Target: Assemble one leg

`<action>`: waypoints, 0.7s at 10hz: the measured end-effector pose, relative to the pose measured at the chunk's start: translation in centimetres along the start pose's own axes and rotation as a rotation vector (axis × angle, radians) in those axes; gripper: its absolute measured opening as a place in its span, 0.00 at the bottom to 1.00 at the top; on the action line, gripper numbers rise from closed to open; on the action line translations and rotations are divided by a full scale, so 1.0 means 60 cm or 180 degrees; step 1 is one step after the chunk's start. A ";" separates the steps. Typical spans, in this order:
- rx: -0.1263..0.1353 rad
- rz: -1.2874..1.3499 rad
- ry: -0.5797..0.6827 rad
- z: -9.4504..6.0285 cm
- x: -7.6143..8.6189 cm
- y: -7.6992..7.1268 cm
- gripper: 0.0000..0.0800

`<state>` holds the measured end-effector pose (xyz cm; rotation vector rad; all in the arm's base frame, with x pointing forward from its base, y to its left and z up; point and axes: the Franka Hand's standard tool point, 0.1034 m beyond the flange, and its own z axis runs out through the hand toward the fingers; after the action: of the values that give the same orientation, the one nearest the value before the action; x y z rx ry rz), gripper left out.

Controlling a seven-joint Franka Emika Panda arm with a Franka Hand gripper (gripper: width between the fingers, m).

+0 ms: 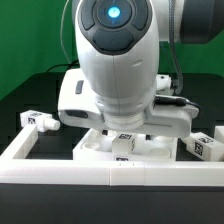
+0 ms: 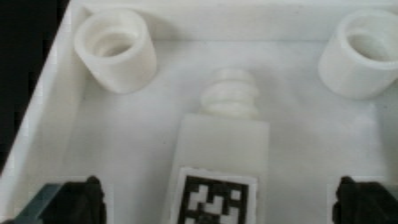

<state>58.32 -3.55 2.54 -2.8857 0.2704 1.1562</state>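
Hovering with the claw [image 2: 217, 200] wide open and empty over the leg [image 2: 222, 140], lying flat on the white panel [image 2: 231, 35] at lower centre of the exterior view. Looks like the pick-up step; calls next for dropping lower and closing squarely on it.

A large flat white panel [image 2: 89, 140] fills most of the wrist view; two raised round hollow sockets stand on it near neighbouring corners, one [image 2: 116, 48] and the other [image 2: 361, 52]; the panel lies on a black table [image 1: 100, 205]; in the exterior view a white rail [image 1: 60, 170] runs across the front and turns back at the exterior view's left; a green backdrop [image 1: 30, 40] stands behind.
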 end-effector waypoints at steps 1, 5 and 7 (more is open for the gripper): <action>-0.0007 0.0001 0.0039 0.011 0.008 -0.001 0.81; -0.0003 -0.0003 0.0042 0.020 0.012 0.004 0.68; 0.0002 -0.0010 0.0040 0.017 0.012 0.007 0.51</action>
<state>58.04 -4.01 1.32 -2.8928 0.2662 1.1376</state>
